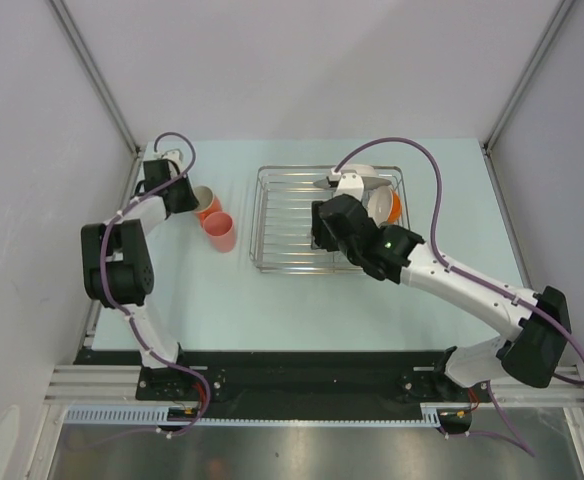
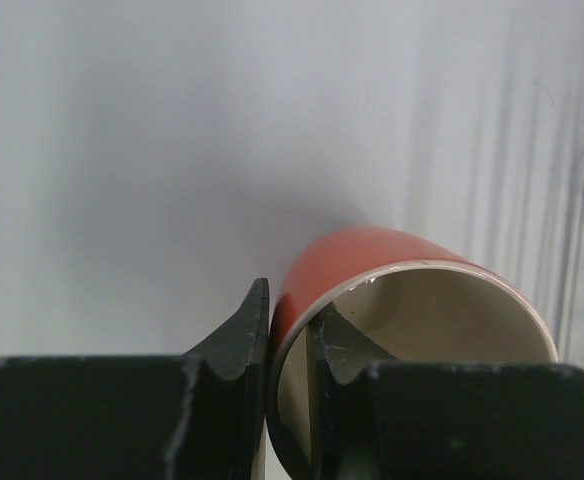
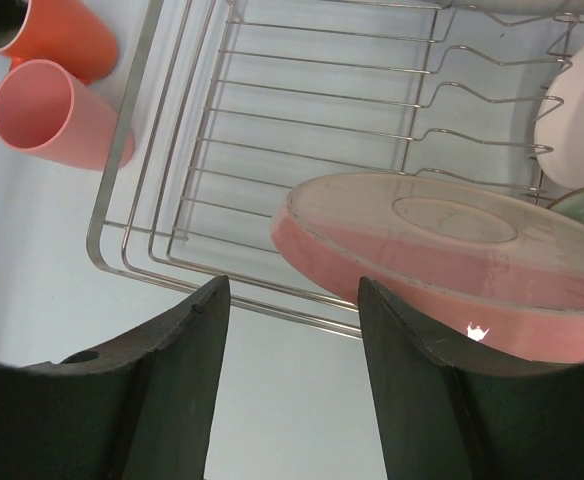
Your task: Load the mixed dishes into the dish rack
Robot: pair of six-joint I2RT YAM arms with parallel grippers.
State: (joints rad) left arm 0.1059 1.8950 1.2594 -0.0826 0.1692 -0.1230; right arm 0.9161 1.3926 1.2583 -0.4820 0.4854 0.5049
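Orange cup [image 2: 372, 255] rim pinched by left gripper [image 2: 290, 305], pink cup [image 1: 220, 230] beside; right gripper [image 3: 292, 330] apart, facing pink plate [image 3: 452, 260].

Top external: fixed high above and behind the arm bases, looking down; far off; whole desk [image 1: 302, 300] in frame.
Left wrist: just behind the left tool [image 2: 290, 310], looking along its fingers [image 2: 232, 340]; very near an orange cup [image 2: 372, 255].
Right wrist: behind the right tool [image 3: 292, 290], tilted down over the dish rack [image 3: 302, 140]; near.
Shared: top and right wrist both see the dish rack and that orange cup; left wrist shares the cup and the rack's edge.
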